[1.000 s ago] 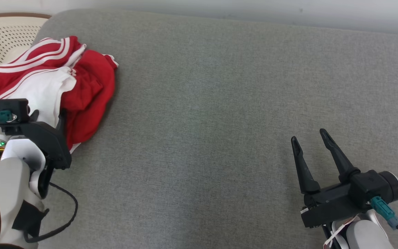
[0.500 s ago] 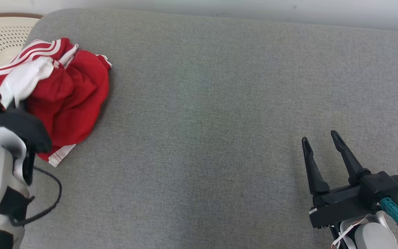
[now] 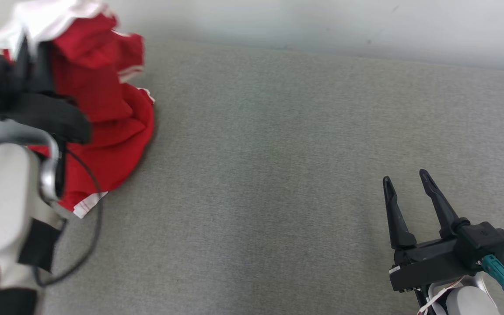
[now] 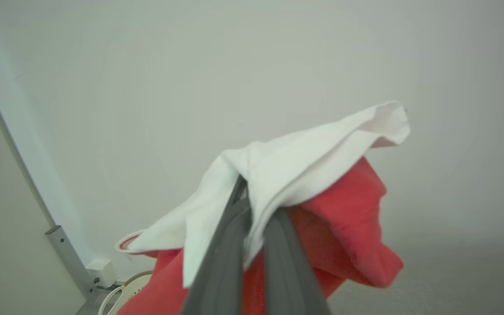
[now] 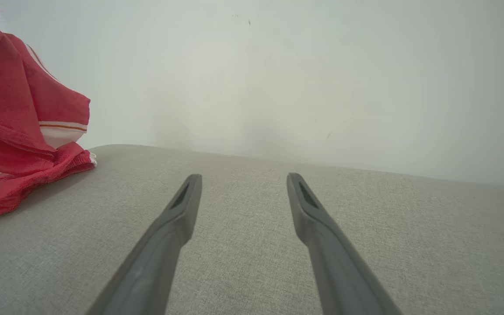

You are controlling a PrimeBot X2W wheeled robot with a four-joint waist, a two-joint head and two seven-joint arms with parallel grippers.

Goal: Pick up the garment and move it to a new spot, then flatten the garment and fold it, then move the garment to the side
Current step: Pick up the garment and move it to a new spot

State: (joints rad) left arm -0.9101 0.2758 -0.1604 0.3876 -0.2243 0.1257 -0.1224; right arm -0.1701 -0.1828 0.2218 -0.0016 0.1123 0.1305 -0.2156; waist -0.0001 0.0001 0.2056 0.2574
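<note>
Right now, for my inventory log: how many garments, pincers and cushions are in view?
garment: 1
pincers: 2 (left pincer, right pincer)
grey cushion: 1
Total: 4

Soft, even light throughout; the garment (image 3: 103, 113) and left arm (image 3: 2, 197) are motion-blurred in the head view.

grey cushion (image 3: 278, 175), pale wall (image 3: 322, 26)
</note>
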